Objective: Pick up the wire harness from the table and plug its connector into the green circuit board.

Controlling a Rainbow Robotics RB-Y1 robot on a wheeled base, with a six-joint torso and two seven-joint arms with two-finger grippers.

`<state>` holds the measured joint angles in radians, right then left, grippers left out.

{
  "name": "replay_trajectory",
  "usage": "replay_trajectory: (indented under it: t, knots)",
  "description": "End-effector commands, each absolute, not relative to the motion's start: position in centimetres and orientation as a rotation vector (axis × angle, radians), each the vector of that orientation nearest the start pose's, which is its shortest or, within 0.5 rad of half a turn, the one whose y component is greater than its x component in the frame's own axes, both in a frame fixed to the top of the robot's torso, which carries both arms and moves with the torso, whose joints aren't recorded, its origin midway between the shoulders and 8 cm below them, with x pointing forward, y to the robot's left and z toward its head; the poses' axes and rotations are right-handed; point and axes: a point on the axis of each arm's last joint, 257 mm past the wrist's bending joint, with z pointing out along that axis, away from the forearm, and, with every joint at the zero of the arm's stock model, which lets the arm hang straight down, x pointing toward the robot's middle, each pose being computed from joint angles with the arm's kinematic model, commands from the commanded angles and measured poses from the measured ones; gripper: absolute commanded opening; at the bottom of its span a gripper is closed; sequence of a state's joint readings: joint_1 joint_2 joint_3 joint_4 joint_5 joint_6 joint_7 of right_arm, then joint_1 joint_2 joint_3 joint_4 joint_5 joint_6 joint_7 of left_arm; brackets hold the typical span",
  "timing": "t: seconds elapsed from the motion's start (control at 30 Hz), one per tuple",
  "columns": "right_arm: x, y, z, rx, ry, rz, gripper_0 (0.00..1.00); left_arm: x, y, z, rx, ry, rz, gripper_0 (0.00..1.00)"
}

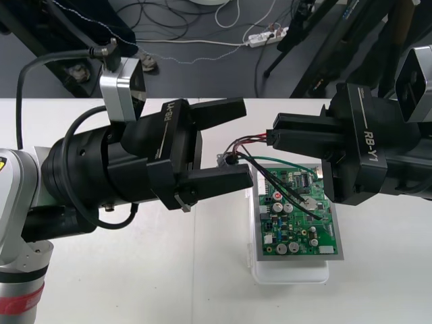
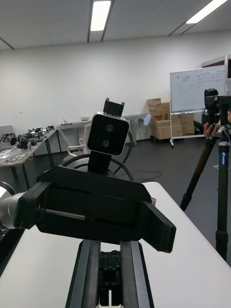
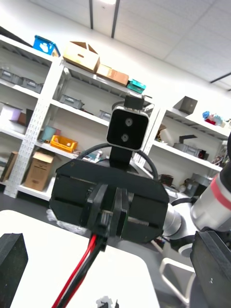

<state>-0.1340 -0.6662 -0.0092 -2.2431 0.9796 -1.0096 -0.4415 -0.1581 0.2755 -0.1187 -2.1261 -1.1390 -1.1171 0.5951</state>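
Risk 1: the wires of the wire harness [image 1: 250,140] trail from the grip and cross the green circuit board [image 1: 297,226]. If you move the right end effector [image 1: 275,138] sideways, they can snag on components and drag the board and its white base [image 1: 290,272] along the table [image 1: 169,270].

Risk 2: the left end effector [image 1: 246,143] stands just beside the right one, its 2 fingers [image 3: 9,262] spread wide, with the wire loop between them as seen from above. Advancing or closing it can strike the right fingers or pull the harness askew.

The right end effector is pinching 1 end of the harness above the board's far left corner. Judge the plug as not yet seated.
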Motion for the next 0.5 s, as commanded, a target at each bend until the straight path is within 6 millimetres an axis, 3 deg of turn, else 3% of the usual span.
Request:
replay_trajectory:
  t: [0.03,0.23,0.5]
  knots:
    - [27.5,-4.2,5.0,-1.149,0.934,1.019,0.0,27.5,-3.1,3.4,0.957,0.93,-1.336,1.0]
    - [27.3,-4.1,4.7,-1.147,0.937,1.031,0.0,27.1,-3.8,2.8,0.989,0.911,-1.3,1.0]
    - [26.8,-4.2,2.7,-1.141,0.979,1.072,0.0,27.1,-4.1,3.0,1.007,0.885,-1.271,1.0]
